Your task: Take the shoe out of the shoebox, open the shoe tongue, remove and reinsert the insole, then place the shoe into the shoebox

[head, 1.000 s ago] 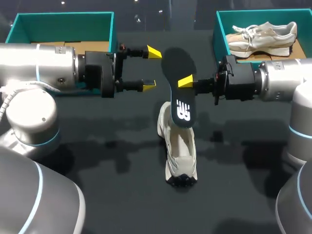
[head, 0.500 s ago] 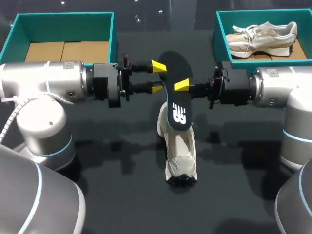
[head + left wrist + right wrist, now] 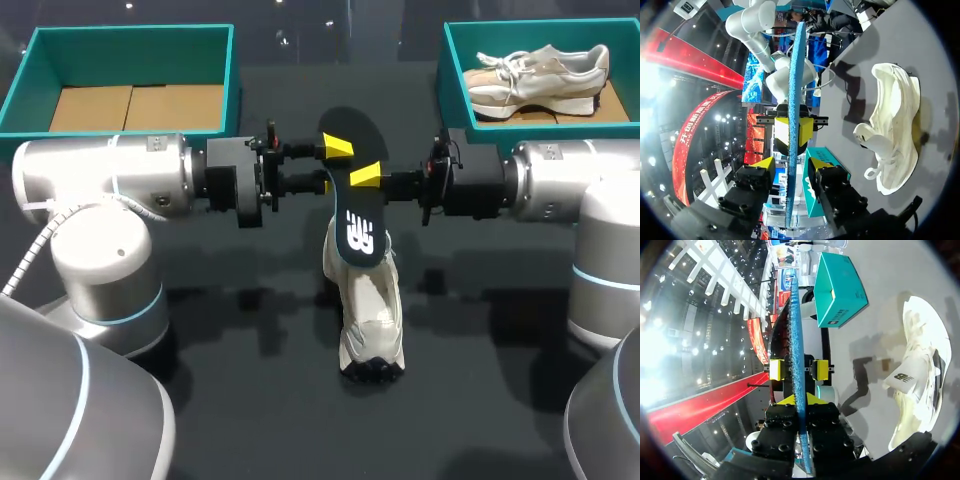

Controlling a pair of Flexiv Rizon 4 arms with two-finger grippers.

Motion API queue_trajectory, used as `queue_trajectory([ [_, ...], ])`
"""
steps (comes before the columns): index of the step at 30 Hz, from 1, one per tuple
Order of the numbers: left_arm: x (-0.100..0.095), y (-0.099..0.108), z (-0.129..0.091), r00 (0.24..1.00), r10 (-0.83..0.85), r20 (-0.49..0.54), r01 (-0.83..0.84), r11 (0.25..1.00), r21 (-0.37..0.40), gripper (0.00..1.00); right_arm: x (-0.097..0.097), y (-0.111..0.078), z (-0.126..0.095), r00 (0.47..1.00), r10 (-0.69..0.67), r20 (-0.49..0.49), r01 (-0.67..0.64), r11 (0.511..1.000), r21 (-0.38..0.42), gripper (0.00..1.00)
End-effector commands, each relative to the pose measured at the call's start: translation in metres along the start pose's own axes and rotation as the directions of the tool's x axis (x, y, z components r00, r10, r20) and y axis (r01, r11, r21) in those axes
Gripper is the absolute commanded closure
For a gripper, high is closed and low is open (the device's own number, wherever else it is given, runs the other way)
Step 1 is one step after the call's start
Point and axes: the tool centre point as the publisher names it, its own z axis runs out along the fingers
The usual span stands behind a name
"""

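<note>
One insole point(image 3: 352, 212), pinched by the right end effector point(image 3: 358, 176), is held up above the shoe.

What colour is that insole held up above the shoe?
The insole is black with a white logo, clearest in the head view.

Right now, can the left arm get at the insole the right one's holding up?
Probably yes. The insole stands on edge between the left gripper's open fingers, with a gap on each side and nothing in between. The right gripper grips it from the opposite side.
</note>
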Motion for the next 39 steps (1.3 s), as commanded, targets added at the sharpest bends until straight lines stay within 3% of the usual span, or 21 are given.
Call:
queue_trajectory([
  [1, 0.001, -0.002, 0.005, 1.0, 0.009, 0.003, -0.009, 1.0, -0.006, 0.62, -0.002, -0.001, 0.004, 1.0, 0.002, 0.001, -0.002, 1.0, 0.0, 1.0],
  [14, 0.004, 0.0, 0.011, 0.999, 0.035, 0.004, -0.035, 0.999, -0.018, 0.8, -0.004, -0.002, 0.008, 1.0, 0.009, 0.0, -0.009, 1.0, 0.008, 1.0],
  [22, 0.006, -0.002, 0.013, 0.999, 0.045, 0.002, -0.045, 0.999, -0.012, 0.81, -0.006, -0.002, 0.008, 1.0, 0.017, -0.003, -0.017, 1.0, 0.008, 1.0],
  [25, 0.006, -0.003, 0.014, 0.999, 0.049, 0.003, -0.049, 0.999, -0.013, 1.0, -0.006, -0.002, 0.008, 1.0, 0.019, -0.003, -0.019, 1.0, 0.009, 1.0],
  [31, 0.007, -0.004, 0.013, 0.998, 0.057, 0.004, -0.057, 0.998, -0.008, 1.0, -0.008, -0.001, 0.006, 1.0, 0.022, -0.014, -0.022, 1.0, 0.003, 1.0],
  [33, 0.006, -0.005, 0.011, 0.998, 0.058, 0.005, -0.058, 0.998, -0.007, 1.0, -0.009, 0.0, 0.003, 1.0, 0.018, -0.017, -0.018, 1.0, -0.002, 0.5],
  [34, 0.005, -0.005, 0.009, 0.998, 0.059, 0.004, -0.059, 0.998, -0.008, 1.0, -0.009, 0.0, 0.001, 1.0, 0.012, -0.017, -0.012, 1.0, -0.006, 0.0],
  [39, -0.001, -0.007, -0.005, 0.998, 0.064, -0.001, -0.064, 0.998, -0.02, 1.0, -0.006, -0.003, -0.023, 0.999, -0.047, -0.004, 0.047, 0.999, -0.027, 0.0],
])
